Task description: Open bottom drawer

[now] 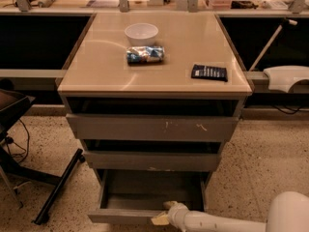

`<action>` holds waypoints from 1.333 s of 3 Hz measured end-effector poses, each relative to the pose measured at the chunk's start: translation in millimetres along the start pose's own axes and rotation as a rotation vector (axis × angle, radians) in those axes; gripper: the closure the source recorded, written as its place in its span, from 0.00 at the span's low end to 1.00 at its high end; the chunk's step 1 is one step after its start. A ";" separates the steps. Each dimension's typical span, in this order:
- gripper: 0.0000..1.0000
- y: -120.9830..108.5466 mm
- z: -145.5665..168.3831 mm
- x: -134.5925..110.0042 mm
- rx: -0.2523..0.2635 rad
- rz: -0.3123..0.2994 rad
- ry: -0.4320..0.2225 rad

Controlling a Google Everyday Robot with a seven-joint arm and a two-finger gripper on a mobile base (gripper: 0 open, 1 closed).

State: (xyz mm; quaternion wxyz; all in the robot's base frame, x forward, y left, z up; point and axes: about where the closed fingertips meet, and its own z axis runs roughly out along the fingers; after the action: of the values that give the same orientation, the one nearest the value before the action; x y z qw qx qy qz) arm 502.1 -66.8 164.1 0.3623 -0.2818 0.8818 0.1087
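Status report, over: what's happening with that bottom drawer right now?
Gripper at front edge of bottom drawer. Drawer pulled well out, tray showing. Black chair leg on floor to left, apart from it.
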 end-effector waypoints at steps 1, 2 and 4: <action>1.00 0.4 -3.5 -3.6 0.000 0.000 0.000; 1.00 2.6 -8.6 2.2 0.000 0.004 0.001; 1.00 26.7 -15.5 16.1 -0.046 -0.003 0.007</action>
State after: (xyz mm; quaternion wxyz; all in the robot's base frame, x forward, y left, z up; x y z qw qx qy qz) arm 468.4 -57.9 163.6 0.3528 -0.2918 0.8798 0.1274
